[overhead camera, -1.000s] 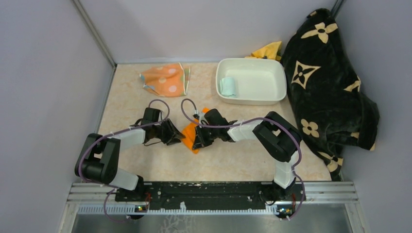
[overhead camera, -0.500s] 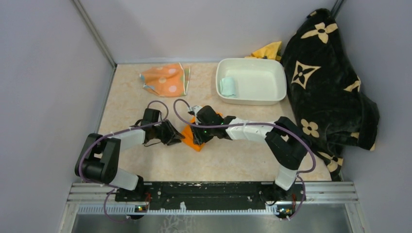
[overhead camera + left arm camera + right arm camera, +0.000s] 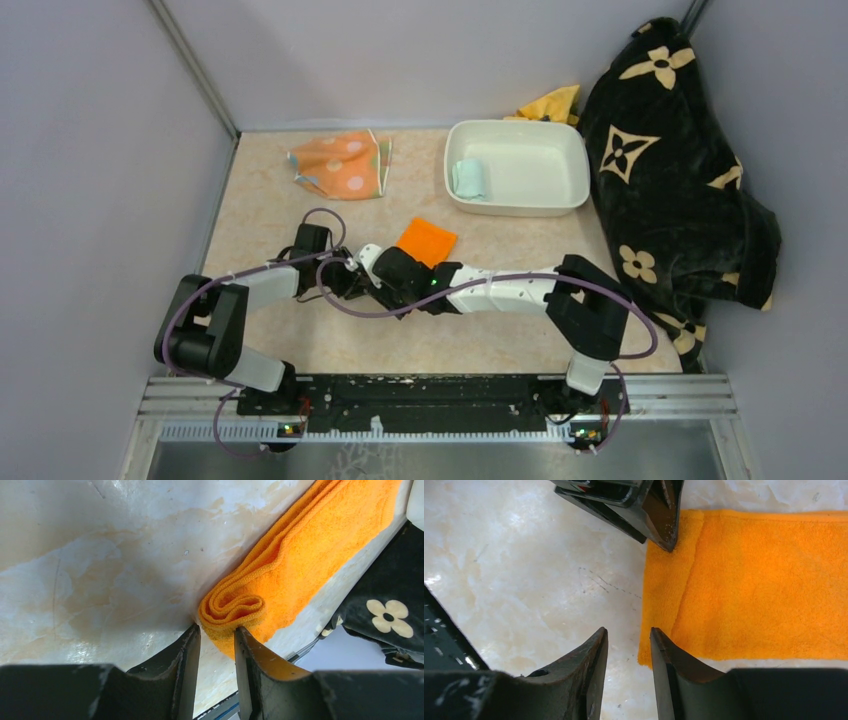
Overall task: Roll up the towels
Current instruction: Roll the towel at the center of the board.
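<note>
The orange towel (image 3: 427, 240) lies flat mid-table, and its near end is curled into a small roll (image 3: 234, 606). My left gripper (image 3: 216, 637) is mostly shut, pinching that rolled end between its fingers. Part open, my right gripper (image 3: 628, 636) sits over bare table at the orange towel's (image 3: 764, 580) near corner, close beside the left gripper's fingers (image 3: 659, 515). The mint towel (image 3: 468, 178) lies rolled in the white tub (image 3: 560, 195). At the back left the polka-dot towel (image 3: 340, 163) is spread out loosely.
A big black blanket with tan flowers (image 3: 680, 170) is heaped along the right side. A yellow cloth (image 3: 552, 103) peeks out behind the tub. Both arms meet in the middle of the marble tabletop (image 3: 260, 210). Grey walls close in the left and back.
My right gripper has opened and let go of the orange towel, then risen a little beside the left gripper. The towel's far part now lies uncovered. The left arm held still.
</note>
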Controlling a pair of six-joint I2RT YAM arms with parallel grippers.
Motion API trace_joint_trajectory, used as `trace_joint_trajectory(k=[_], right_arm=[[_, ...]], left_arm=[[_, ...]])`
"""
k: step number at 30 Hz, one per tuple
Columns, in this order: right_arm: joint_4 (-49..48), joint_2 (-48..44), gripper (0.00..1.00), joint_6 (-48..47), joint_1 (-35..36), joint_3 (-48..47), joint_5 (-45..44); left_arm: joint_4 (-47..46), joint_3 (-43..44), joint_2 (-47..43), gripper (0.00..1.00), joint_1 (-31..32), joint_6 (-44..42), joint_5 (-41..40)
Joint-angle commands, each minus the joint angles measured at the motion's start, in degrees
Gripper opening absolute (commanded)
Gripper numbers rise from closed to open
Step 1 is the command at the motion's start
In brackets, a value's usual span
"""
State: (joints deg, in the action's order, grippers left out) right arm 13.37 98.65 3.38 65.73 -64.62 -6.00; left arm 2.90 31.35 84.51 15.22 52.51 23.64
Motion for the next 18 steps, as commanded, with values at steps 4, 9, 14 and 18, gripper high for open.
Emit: trace_joint_trajectory(k=[4,9,14,18], right_arm=[[-0.33,3.74,0.37,-3.33,0.05,-2.95,-5.21],[0.53,6.21,0.38,-4.45,0.07,-2.93,-6.11],[1.72,9.75,0.39,-5.54,0.02,-2.87,-6.80],[2.05,11.93,0.41,-7.04,0.02,-1.97,-7.42]], left_arm=[[4.21,-2.40,2.50,0.39,-0.10,-1.71,-6.56],[4.48,-2.02,2.80,0.39,-0.11,-1.97,-6.64],[4.56,-1.82,3.01,0.40,-0.11,-2.06,-6.72],[4.99,-1.19,3.43,0.43,-0.11,-2.51,-6.86]])
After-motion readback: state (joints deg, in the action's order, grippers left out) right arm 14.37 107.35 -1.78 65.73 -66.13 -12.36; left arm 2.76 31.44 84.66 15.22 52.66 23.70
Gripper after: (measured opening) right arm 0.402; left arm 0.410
